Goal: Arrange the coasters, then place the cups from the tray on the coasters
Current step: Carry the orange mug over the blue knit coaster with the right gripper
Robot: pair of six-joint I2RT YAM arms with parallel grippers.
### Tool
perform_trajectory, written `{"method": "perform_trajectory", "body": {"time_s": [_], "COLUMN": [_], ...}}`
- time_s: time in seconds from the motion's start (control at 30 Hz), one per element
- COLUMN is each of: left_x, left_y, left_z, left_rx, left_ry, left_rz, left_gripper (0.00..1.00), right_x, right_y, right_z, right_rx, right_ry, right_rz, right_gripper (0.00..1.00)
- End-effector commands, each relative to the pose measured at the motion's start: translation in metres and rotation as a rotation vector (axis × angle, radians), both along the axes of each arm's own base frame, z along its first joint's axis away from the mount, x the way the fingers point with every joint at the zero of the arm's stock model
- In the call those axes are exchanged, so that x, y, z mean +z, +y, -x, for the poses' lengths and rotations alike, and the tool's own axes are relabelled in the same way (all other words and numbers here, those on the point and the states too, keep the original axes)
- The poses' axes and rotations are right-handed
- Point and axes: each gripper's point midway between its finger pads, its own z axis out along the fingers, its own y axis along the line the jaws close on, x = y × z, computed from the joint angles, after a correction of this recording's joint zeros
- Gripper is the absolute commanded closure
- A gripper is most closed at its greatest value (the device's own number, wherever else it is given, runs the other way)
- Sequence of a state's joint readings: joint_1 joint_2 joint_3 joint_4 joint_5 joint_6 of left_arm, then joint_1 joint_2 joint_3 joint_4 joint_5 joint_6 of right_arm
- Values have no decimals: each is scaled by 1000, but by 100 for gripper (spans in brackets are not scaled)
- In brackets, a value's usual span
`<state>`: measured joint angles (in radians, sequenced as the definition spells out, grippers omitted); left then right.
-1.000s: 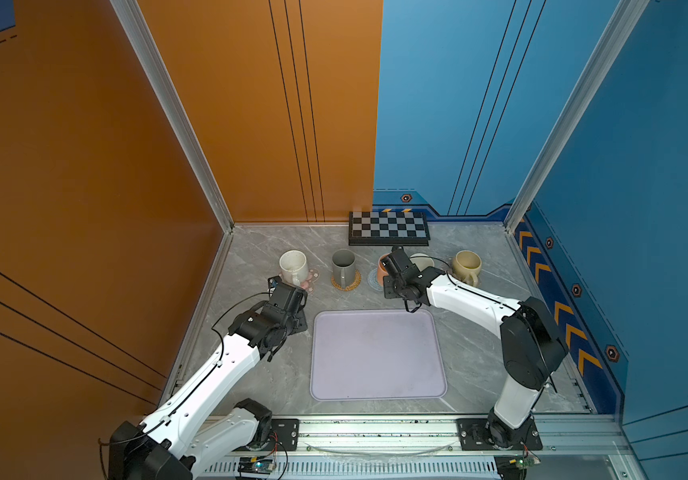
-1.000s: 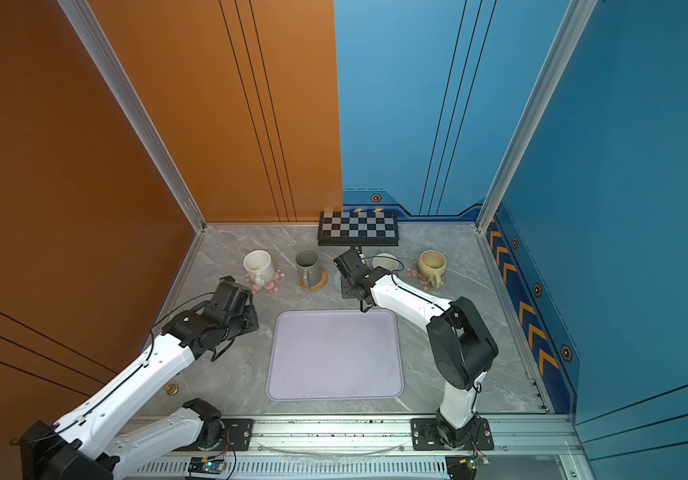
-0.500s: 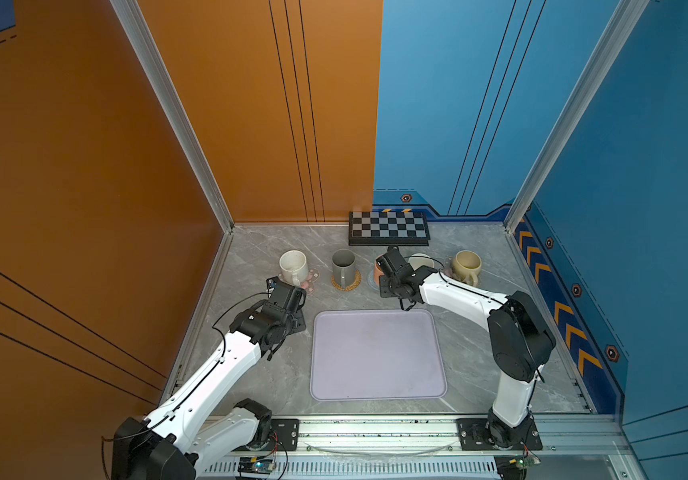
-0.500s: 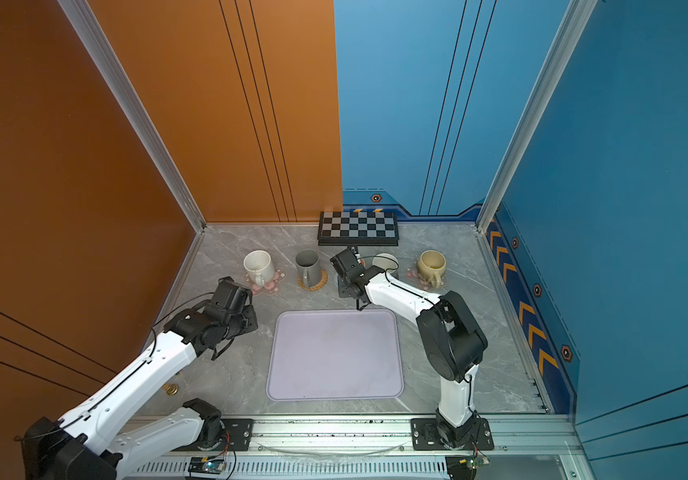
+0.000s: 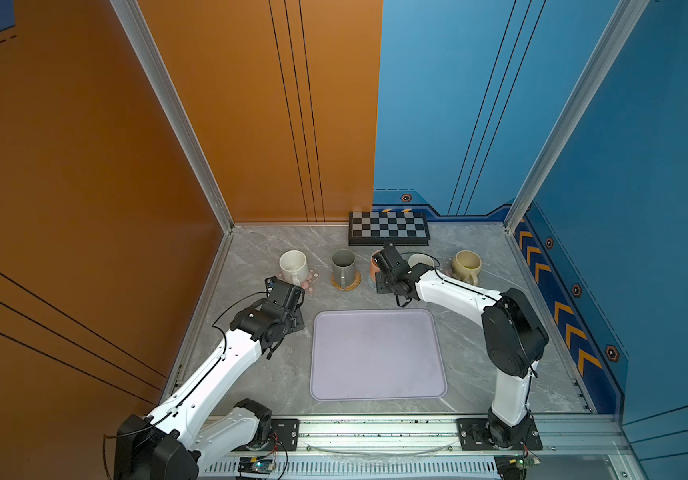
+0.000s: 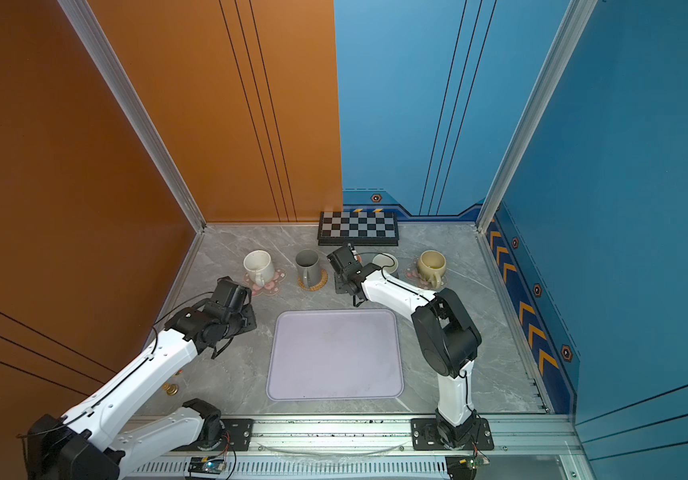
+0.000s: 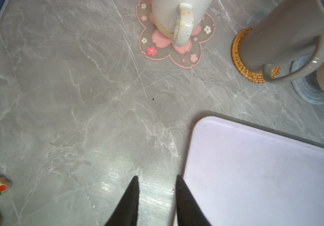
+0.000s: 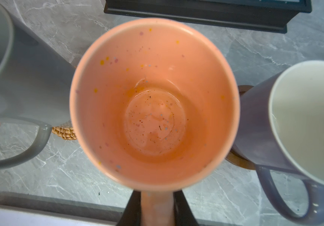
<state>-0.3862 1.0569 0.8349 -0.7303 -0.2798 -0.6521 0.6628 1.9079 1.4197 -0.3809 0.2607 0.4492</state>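
Tray: pale lavender rectangular tray (image 5: pixel 377 357) with a low rim and rounded corners, nearest the rail; nothing stands on it.
Left gripper: left gripper (image 7: pixel 156 181) over bare marble just beside the tray's left edge; fingers part-way open, holding nothing.
Right gripper: right gripper (image 8: pixel 155 197) just past the tray's far edge; fingers closed on the handle of the orange speckled mug (image 8: pixel 153 101).
Orange mug seat: over the grey-blue spiral disc (image 7: pixel 306 92). The base appears to rest on it, but full contact cannot be confirmed from these views.
Beyond tray, far left: speckled white mug (image 5: pixel 293 266) upright on a clear flower-shaped coaster with pink blossoms (image 7: pixel 157 50).
Beyond tray, left of centre: tall grey mug (image 5: pixel 343 268) on a woven golden rattan disc (image 7: pixel 243 68).
Beyond tray, right of centre: lavender mug with cream inside (image 8: pixel 255 127) on a dark brown wooden disc (image 8: pixel 235 159).
Beyond tray, far right: squat beige-yellow mug (image 5: pixel 467 266) on a second clear flower coaster (image 6: pixel 412 274).
Behind the row: black-and-white checkerboard (image 5: pixel 389 227), against the back wall.
Done: five coasters are set in a line, four mugs stand free on theirs, and the tray is cleared.
Left: judged to be only releasing the orange mug and drawing the arm clear.
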Motion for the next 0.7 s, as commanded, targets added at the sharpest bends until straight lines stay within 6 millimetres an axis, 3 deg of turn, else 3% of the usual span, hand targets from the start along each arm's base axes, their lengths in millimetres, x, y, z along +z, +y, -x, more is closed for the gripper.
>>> {"method": "perform_trajectory", "body": {"time_s": [0.0, 0.43, 0.67], "left_x": [-8, -13, -16], "left_y": [5, 9, 11], "left_z": [5, 2, 4], "left_rx": [0, 20, 26], "left_ry": [34, 38, 43], "left_rz": [-15, 2, 4], "left_gripper": [67, 67, 67], "right_x": [30, 21, 32], "right_y": [10, 8, 10], "right_z": [-22, -27, -28], "right_rx": [-19, -20, -21], "right_ry": [-121, -129, -157], "right_rz": [-25, 8, -10], "right_gripper": [100, 100, 100]}}
